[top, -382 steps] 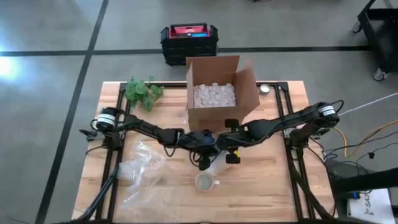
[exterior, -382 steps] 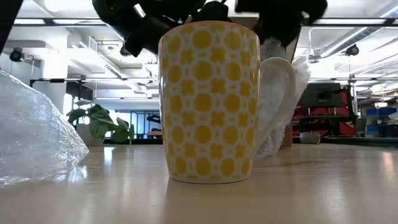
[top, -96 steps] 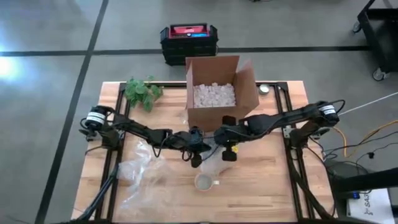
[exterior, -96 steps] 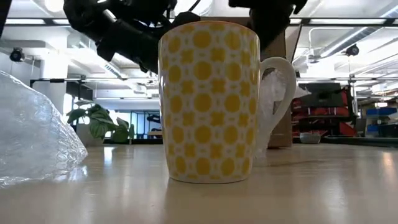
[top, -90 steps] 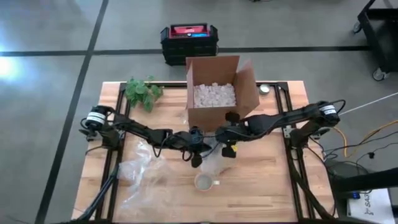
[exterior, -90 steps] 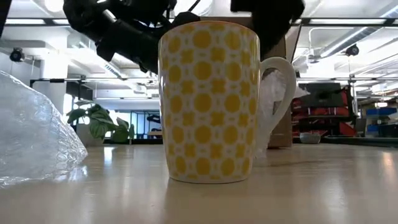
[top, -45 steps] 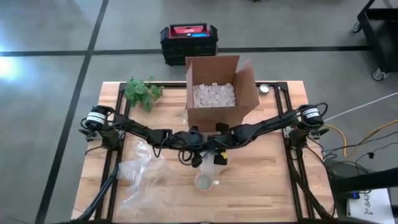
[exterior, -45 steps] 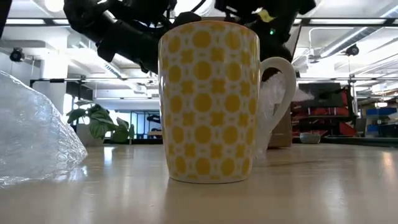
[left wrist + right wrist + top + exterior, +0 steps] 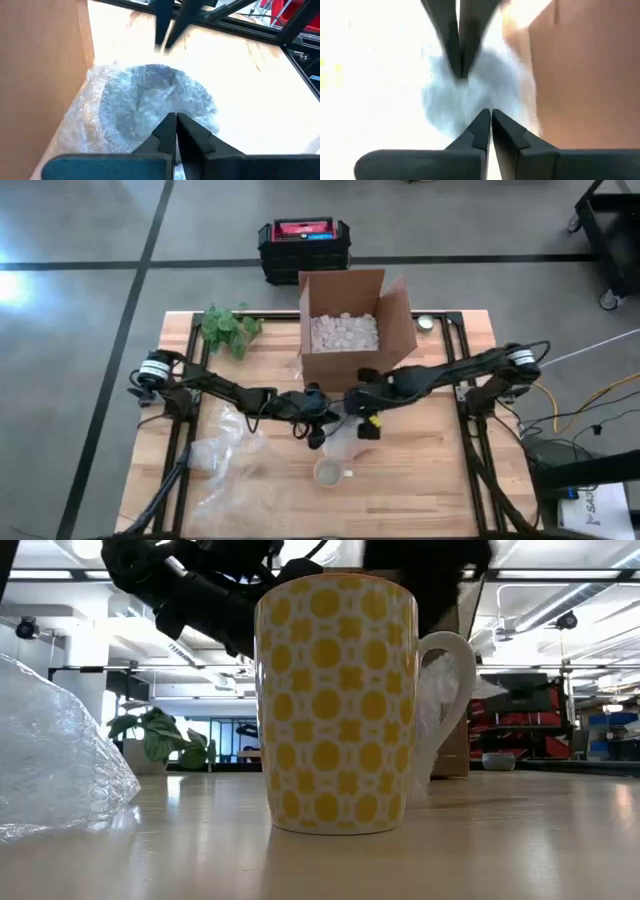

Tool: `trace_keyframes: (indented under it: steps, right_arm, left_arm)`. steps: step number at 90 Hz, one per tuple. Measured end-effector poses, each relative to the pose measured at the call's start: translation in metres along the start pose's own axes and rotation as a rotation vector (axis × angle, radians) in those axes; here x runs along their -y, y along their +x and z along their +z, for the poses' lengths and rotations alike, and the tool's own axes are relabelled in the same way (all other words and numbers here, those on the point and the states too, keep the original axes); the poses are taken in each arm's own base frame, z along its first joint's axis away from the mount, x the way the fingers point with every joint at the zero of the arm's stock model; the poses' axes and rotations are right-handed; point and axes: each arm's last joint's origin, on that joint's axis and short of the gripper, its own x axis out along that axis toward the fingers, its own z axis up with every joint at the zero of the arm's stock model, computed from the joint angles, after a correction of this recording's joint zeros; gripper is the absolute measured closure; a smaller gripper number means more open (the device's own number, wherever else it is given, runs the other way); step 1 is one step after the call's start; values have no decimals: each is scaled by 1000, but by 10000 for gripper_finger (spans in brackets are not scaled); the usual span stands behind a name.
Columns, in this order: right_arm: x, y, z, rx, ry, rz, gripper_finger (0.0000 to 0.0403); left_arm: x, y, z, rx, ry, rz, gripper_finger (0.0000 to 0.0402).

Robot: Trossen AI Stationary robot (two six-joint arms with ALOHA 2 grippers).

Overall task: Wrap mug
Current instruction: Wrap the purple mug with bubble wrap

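Both claws meet over one bubble wrap sheet (image 9: 340,437): left claw (image 9: 314,434) clenched on it and right claw (image 9: 366,426) empty above it, facing each other. The mug (image 9: 327,472) stands upright on the table (image 9: 420,470), just beyond both claws toward the table's front edge, marginally nearer the left.

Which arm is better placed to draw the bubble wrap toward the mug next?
Left. Only the left gripper is shut on the bubble wrap sheet, and the left gripper sits nearer the mug than the right gripper.
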Motion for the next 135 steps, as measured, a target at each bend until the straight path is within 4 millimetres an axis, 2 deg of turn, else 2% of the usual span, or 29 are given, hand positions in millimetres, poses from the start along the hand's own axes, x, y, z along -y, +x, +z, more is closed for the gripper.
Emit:
trace_keyframes:
  steps: [7,14,24,32,44,55,68,77,87,103,119,135]
  right_arm:
    - [-3,-8,-14,-25,56,61,400]
    - [-10,-6,-33,-67,86,67,401]
    - [-24,18,-62,-132,77,65,401]
    - [-38,36,-69,-34,60,111,401]
    - [-49,48,-57,185,37,178,401]
    - [-47,37,-38,326,24,77,400]
    - [-37,26,-23,393,-8,-64,401]
    - [-24,32,-18,376,15,-92,401]
    - [-11,53,-20,291,39,-64,401]
    - [-4,81,-18,203,52,15,401]
    - [-6,84,-12,189,32,15,401]
    - [-6,82,-12,185,26,19,401]
  left_arm:
    - [0,0,0,0,0,0,401]
    - [0,0,0,2,0,0,401]
    - [0,0,0,3,-1,-1,401]
    - [0,0,0,3,-1,-1,402]
    - [0,0,1,5,-1,-2,401]
    - [0,0,1,7,-1,-2,402]
    - [0,0,1,7,-1,-3,401]
    - [0,0,1,8,-2,-4,401]
    - [0,0,1,8,-1,-6,402]
    - [0,0,1,10,-2,-6,402]
    - [1,-8,7,6,-1,-6,402]
    - [6,-31,27,36,-4,-18,402]
